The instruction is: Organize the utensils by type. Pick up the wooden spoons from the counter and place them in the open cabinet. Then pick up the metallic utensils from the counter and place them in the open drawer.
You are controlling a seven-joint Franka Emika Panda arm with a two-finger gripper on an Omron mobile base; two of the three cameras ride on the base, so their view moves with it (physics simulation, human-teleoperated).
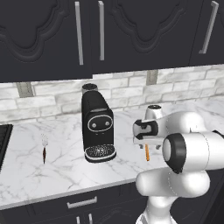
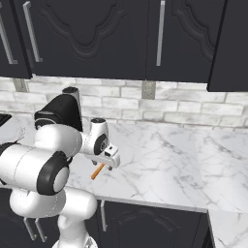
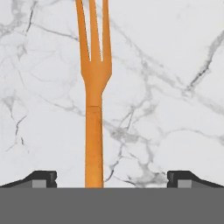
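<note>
Orange fork [image 3: 94,109] between wide-open gripper [image 3: 112,178]

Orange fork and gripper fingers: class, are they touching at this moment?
Apart. In the hand view the orange fork lies flat on the counter, and bare marble shows on both sides between its handle and the open gripper's fingertips.

A home kitchen. A white marble counter [image 1: 65,170] with grey veins runs along a pale brick-tile backsplash [image 1: 127,89], and dark wall cabinets [image 1: 87,30] with long metal handles hang above it. Dark drawer fronts [image 1: 83,203] sit under the worktop's edge. A black coffee machine [image 1: 97,127] stands on the counter to the left of the robot's hand, and an orange fork [image 3: 94,100] lies on the marble right beneath that hand.
</note>
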